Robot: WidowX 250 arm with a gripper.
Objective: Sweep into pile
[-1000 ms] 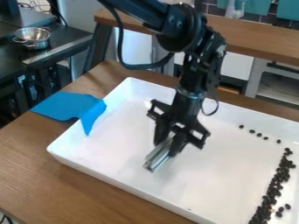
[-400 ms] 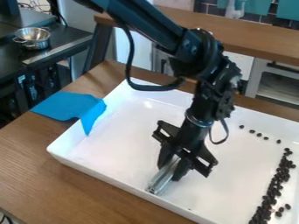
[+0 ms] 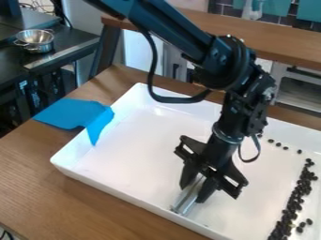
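My gripper (image 3: 199, 189) hangs over the front middle of the white tray (image 3: 134, 126), shut on a silver metal tool (image 3: 187, 196) that slants down toward the tray's near wall. Many dark beans (image 3: 294, 202) lie in a long band along the tray's right side, to the right of the gripper. Several loose beans (image 3: 278, 144) are strung out in a row near the back right, close to the arm's cable. A gap of white tray floor lies between the tool and the bean band.
A blue cloth (image 3: 75, 115) drapes over the tray's left wall onto the wooden table (image 3: 75, 201). Raised tray walls surround the work. At the back left a metal pot (image 3: 35, 41) stands on a dark counter, and a wooden shelf (image 3: 276, 40) runs behind the tray.
The arm and gripper have moved toward the tray's near side and to the right, carrying the metal tool along. The beans and the blue cloth have stayed where they were.
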